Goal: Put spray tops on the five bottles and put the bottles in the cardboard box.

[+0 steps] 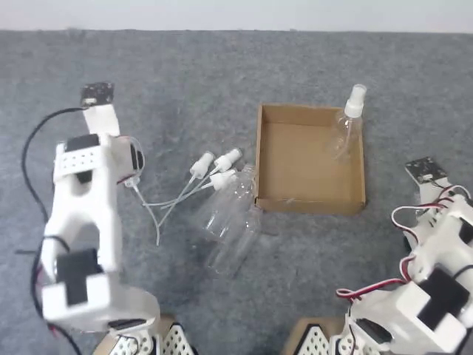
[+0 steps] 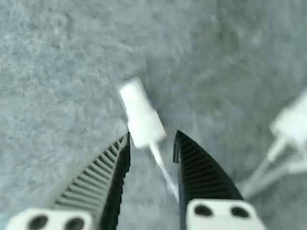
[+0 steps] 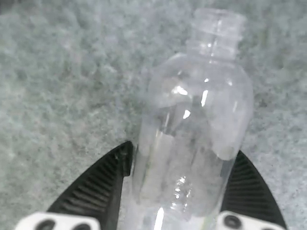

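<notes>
**Cap and bottle both between open claws, not yet joined**

Left gripper (image 2: 152, 138): jaws apart, straddling a white spray top (image 2: 139, 112) on the grey mat (image 1: 185, 74). The head sits at the jaw tips and the dip tube runs back between them. Your line-up looks right for a pinch on the collar, but you have no grip yet. One jaw looks to be touching the head, while the other stands clear of it.

Right gripper (image 3: 182, 151): open around the body of a clear bottle (image 3: 201, 105), with the threaded neck bare and pointing away from the wrist. Judgement: you are set to grip it low on the body so the neck stays free for the cap.

Cardboard box (image 1: 310, 205): one capped bottle (image 1: 346, 129) leans in a far corner. So one of five looks done.

Three loose spray tops (image 1: 222, 179) lie just beside the box, their tubes trailing toward your left arm. The loose bottles (image 1: 225, 203) lie on their sides among them.

Writing: none legible. The bottles carry no label and the box walls are plain.
</notes>
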Robot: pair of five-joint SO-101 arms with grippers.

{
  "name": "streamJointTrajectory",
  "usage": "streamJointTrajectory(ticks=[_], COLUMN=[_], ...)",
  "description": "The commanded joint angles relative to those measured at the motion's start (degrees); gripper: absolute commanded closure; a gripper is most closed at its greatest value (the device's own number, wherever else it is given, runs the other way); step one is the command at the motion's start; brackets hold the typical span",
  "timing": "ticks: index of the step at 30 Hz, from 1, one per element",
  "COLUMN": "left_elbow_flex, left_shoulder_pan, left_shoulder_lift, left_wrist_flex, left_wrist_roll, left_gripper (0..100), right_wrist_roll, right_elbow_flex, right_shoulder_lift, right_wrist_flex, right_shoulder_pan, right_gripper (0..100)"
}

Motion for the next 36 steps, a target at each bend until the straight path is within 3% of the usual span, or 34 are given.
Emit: streamJointTrajectory(ticks=[1, 5, 14, 23, 29, 36], left_elbow_flex=[-7.7, -12.4, -15.0, -14.8, -14.7, -14.5], left_shoulder_pan=[-1.3, -2.9, -2.6, 3.6, 4.7, 11.7], left_shoulder_lift=[5.7, 12.7, 17.8, 18.5, 18.5, 18.6], left_wrist_flex=[-1.8, -1.4, 0.0, 8.2, 11.2, 12.7], left_wrist_roll=[4.9, 5.9, 5.6, 0.1, -5.5, -9.7], left_gripper=[86, 91, 92, 90, 89, 91], right_wrist_roll=[0.9, 0.9, 0.9, 0.9, 1.0, 1.0], right_elbow_flex=[-0.4, -0.4, -0.4, -0.4, -0.4, -0.4], right_shoulder_lift=[0.3, 0.3, 0.3, 0.1, -0.2, -0.2], right_wrist_flex=[-1.8, -1.6, -1.4, -1.5, -1.8, -1.8], right_shoulder_pan=[1.2, 1.2, 1.3, 2.3, 3.3, 3.0], right_gripper=[74.3, 74.4, 74.5, 74.5, 74.5, 74.5])
